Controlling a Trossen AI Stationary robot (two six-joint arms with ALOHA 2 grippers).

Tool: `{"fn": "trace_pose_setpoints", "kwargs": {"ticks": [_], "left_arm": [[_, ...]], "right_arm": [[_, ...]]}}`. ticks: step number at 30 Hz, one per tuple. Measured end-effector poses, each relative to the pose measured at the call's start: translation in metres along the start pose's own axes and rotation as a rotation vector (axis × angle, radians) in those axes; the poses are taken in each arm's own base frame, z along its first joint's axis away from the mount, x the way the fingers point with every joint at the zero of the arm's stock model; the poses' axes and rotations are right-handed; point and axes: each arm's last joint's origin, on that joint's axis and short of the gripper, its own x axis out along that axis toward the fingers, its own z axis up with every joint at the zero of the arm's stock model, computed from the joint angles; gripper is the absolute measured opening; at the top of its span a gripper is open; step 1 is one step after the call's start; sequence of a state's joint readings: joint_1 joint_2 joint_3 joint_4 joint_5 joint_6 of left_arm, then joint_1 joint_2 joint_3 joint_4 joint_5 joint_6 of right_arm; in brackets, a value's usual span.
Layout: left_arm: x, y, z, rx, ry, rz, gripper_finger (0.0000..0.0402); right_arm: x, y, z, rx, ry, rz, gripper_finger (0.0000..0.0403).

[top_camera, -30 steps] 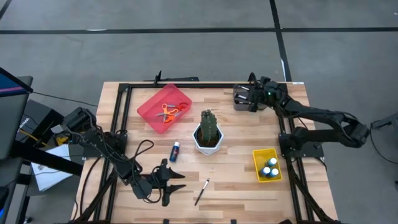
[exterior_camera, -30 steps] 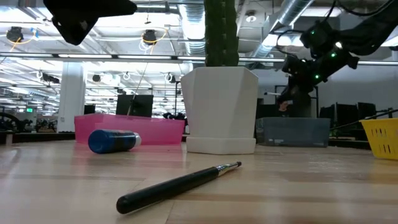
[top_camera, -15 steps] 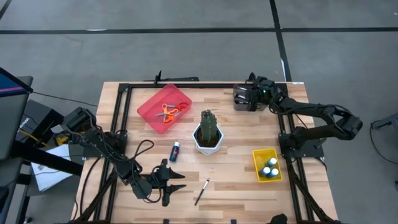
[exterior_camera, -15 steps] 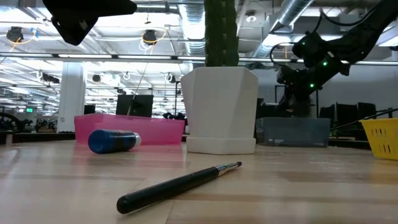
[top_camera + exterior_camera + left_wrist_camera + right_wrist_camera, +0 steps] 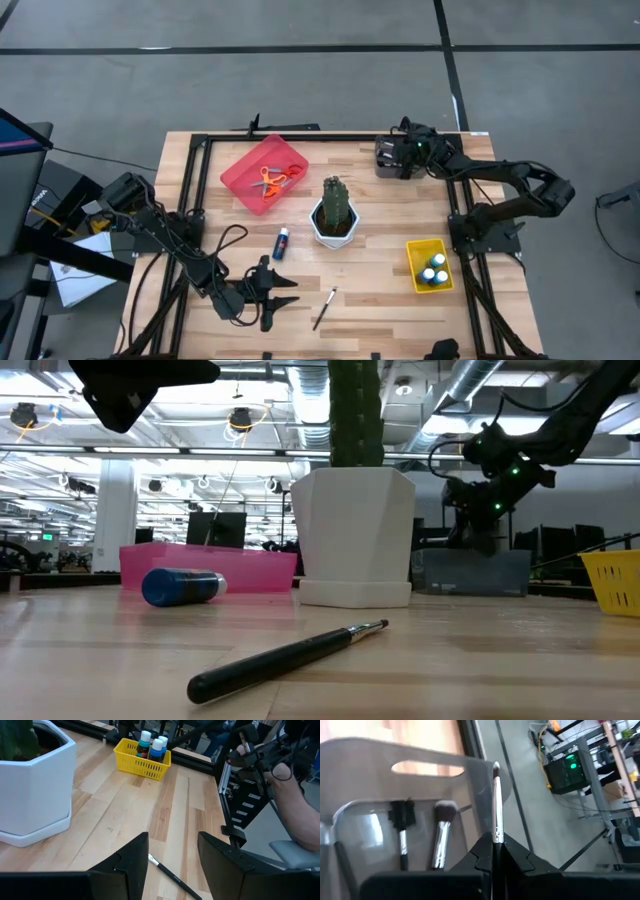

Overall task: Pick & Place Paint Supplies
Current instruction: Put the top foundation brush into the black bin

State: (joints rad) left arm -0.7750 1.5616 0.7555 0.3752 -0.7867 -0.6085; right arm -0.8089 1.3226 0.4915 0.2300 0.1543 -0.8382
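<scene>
My right gripper (image 5: 402, 155) is at the table's far right, over a clear grey bin (image 5: 388, 158) that holds brushes (image 5: 440, 837), and is shut on a thin paintbrush (image 5: 496, 800). My left gripper (image 5: 288, 292) waits open near the table's near edge. A dark-handled paintbrush (image 5: 324, 308) lies flat on the wood just right of it, seen between its fingers in the left wrist view (image 5: 172, 851). A blue bottle (image 5: 282, 242) lies on its side beside the cactus pot (image 5: 335, 215). Orange scissors (image 5: 270, 180) lie in the red tray (image 5: 240, 165). Capped bottles (image 5: 434, 268) stand in the yellow basket (image 5: 415, 250). My right gripper pinches the paintbrush by its handle, just behind the metal ferrule (image 5: 497, 831), between the two fingertips (image 5: 482, 855). The brush runs along the fingers, its bristle tip (image 5: 496, 767) sticking out past them. It is lifted clear, over the grey bin's wall (image 5: 445, 757).
The cactus in its white pot (image 5: 355, 535) stands mid-table between both arms. Black frame rails (image 5: 460, 215) run along the table's left and right sides. Bare wood (image 5: 375, 300) lies right of the loose brush. A person's arm (image 5: 295, 815) shows beyond the table's near edge.
My right gripper has gone down toward the grey bin with the brush, shifting slightly toward the table's left, and its arm has folded. It has stayed shut.
</scene>
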Motion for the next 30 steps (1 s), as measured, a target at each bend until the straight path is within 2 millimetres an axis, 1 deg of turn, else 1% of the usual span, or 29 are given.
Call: {"fn": "trace_pose_setpoints", "kwargs": {"ticks": [5,10,13,22,30], "left_arm": [[0.000,0.000,0.000,0.000,0.000,0.000,0.0164],[0.000,0.000,0.000,0.000,0.000,0.000,0.0164],[0.000,0.000,0.000,0.000,0.002,-0.003,0.0164],[0.000,0.000,0.000,0.000,0.006,-0.008,0.0164],[0.000,0.000,0.000,0.001,0.006,-0.008,0.0164]], "right_arm": [[-0.006,0.001,-0.003,0.004,0.016,0.051,0.0010],[-0.017,-0.006,-0.006,0.067,0.005,0.053,0.0009],[-0.021,-0.006,-0.008,0.070,-0.004,0.097,0.0009],[-0.022,-0.002,-0.010,0.065,-0.017,0.157,0.0009],[-0.022,-0.003,-0.010,0.065,-0.021,0.158,0.0009]]}}
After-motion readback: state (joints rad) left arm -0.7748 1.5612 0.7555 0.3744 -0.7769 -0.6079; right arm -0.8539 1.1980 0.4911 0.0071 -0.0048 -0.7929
